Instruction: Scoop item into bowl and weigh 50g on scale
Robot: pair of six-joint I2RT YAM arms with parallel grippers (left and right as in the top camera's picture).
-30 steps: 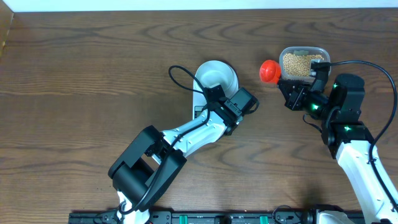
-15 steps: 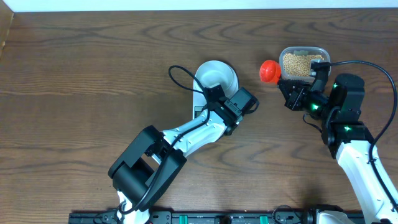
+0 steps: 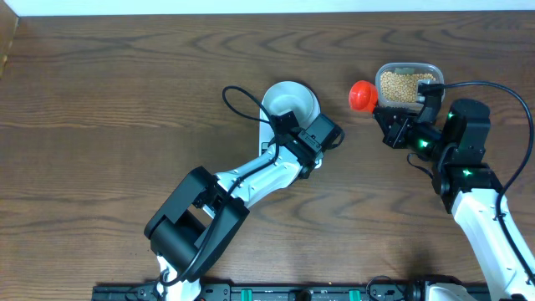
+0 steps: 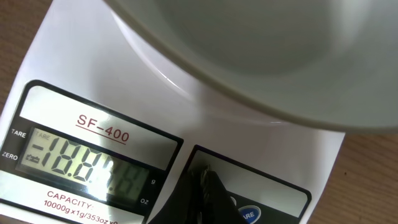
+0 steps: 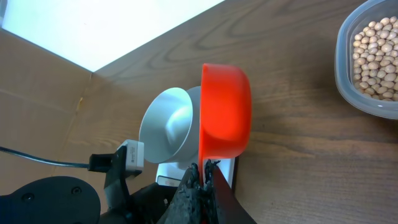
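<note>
On the scale (image 4: 81, 56): "SF-400", "TARE", "ZERO", "CAPACITY: 10000g x 1g/353oz"; display (image 4: 87, 165) digits unclear.

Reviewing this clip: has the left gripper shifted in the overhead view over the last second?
Yes, slightly. The left gripper has crept up and to the picture's left, closer to the bowl, which has stayed put.

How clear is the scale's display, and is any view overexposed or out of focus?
Left wrist: the display digits look smeared, partly faded, not reliably readable; the bowl looms close and soft. Right wrist: top-left corner blown out white, the red scoop and beans sharp. Overhead: evenly lit, sharp, no glare on the table.
</note>
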